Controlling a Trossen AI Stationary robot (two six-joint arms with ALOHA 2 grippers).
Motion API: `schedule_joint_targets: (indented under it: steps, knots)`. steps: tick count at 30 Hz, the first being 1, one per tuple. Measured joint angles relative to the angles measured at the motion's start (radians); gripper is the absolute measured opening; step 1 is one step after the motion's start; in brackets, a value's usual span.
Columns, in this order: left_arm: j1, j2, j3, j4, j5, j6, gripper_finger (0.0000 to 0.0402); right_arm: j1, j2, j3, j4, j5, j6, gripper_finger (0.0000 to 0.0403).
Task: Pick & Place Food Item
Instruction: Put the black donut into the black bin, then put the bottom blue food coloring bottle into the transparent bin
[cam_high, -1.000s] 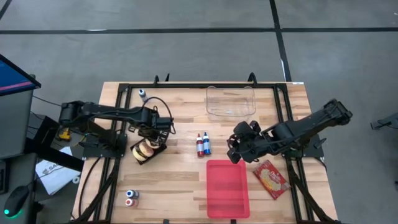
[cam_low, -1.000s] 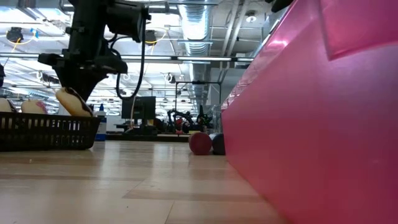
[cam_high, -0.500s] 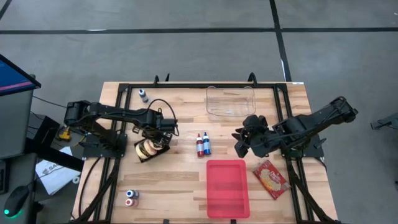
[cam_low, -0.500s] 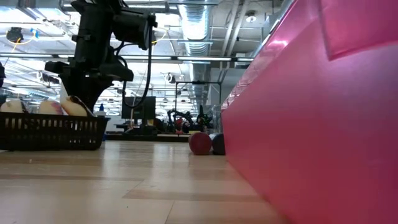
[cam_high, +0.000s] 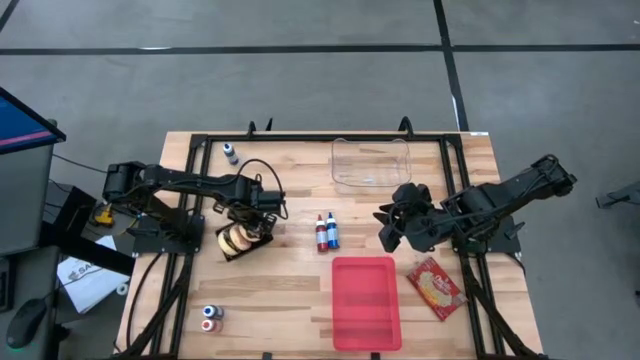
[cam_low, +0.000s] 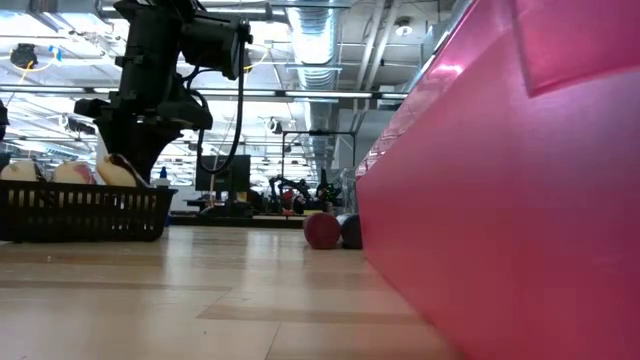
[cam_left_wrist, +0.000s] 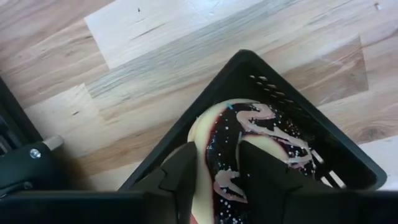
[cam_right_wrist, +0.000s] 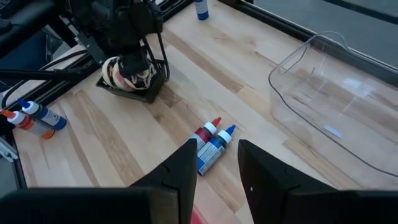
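- so the iced pastry (cam_left_wrist: 249, 134), pale dough with dark glaze and white drizzle, sits in the black basket (cam_left_wrist: 348, 165) on the left part of the wooden table (cam_high: 290, 290).
- only the left wrist view shows the glaze and the basket's perforated wall up close; the left gripper (cam_left_wrist: 217, 163) has a finger on each side of the pastry's edge, and whether they press it or have let go cannot be told.
- from above, the same left gripper (cam_high: 252, 215) hides only the back right part of the basket (cam_high: 228, 252); the low view shows three rounded pastries above the basket's mesh rim (cam_low: 80, 210).
- compared with a second ago, the pastry that hung above the rim now lies level with the others, and the left arm has dropped lower.
- right gripper (cam_high: 388, 228) hangs over the table between the clear tub (cam_high: 371, 163) and the red tray (cam_high: 366, 300), fingers parted around nothing; a second ago it sat nearer the tray.
- two small bottles (cam_right_wrist: 211, 144), red-capped and blue-capped, lie side by side mid-table.
- a flat snack packet (cam_high: 436, 287) lies just right of the tray.
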Motion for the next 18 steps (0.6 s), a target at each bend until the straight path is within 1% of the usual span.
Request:
schedule_joint_targets:
  steps: [8,14,18]
  knots:
    - [-0.003,0.0,0.0,0.003,-0.005,0.004,0.0158,0.0,0.0,0.0,0.0,0.0,0.008,0.011]
    - [-0.003,-0.002,0.0,0.003,-0.006,0.008,0.0173,0.0,0.0,0.0,0.0,0.0,0.008,0.011]
    - [-0.003,-0.032,0.0,0.007,-0.008,0.016,0.0177,0.0,0.0,0.0,0.001,0.001,0.008,0.011]
